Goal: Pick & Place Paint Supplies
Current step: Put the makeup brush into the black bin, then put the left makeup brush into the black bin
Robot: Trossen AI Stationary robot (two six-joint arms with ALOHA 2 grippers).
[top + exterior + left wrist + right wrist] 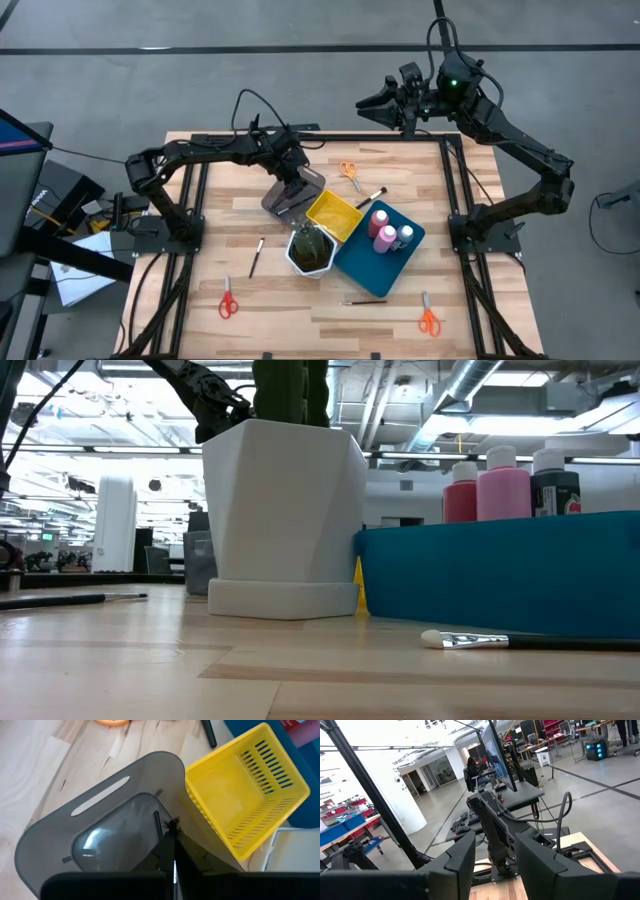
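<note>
Left tool, fingers together on a thin brush, sits over the grey tray; right tool, fingers apart, is raised off the worktop.

left pincer over grey tray, bottles in blue tray

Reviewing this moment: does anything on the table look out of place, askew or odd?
Nothing is spilled or damaged. The loose supplies are just scattered: three scissors and brushes lie about the table, while the bottles stand in the blue tray. The left gripper is shut over the grey tray; the right gripper is raised off the far edge.
</note>
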